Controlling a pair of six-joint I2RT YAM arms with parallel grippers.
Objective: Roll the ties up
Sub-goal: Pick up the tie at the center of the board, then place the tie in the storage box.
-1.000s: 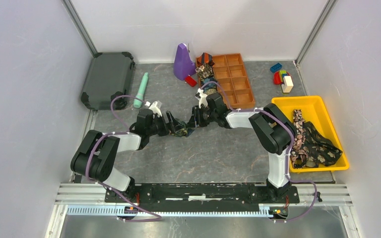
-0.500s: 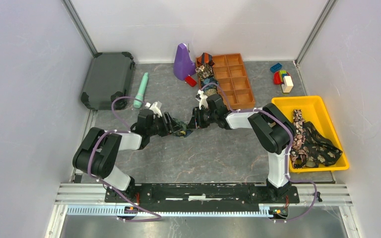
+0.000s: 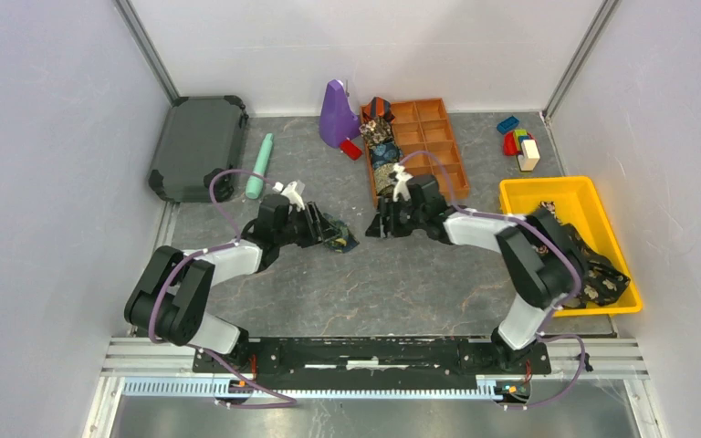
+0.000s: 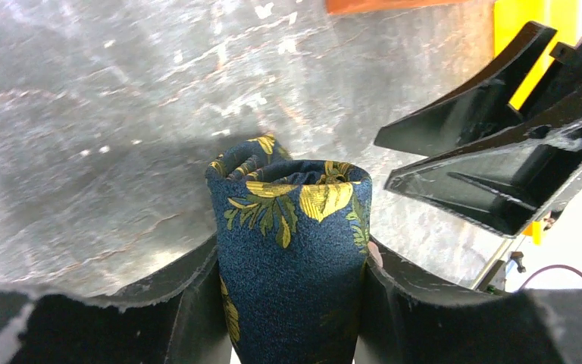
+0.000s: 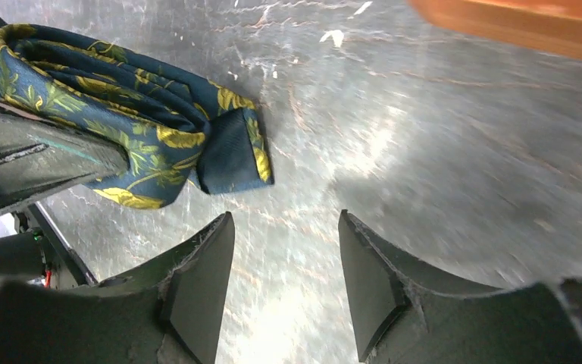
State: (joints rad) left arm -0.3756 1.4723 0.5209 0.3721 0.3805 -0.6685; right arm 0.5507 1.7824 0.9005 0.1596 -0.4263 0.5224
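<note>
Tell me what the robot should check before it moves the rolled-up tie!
1. Rolled tie gripped: ok. It sits squeezed between the left gripper's fingers.
2. Roll holds together: cannot tell. The coil looks neat from above, but the right wrist view shows one end flap sticking out at the side.
3. Right gripper out of the way: ok. Its jaws are open and empty.
4. Free spot in the orange tray: ok. Several compartments look empty.
5. More ties waiting: ok. Loose ties lie in the yellow bin.
</note>
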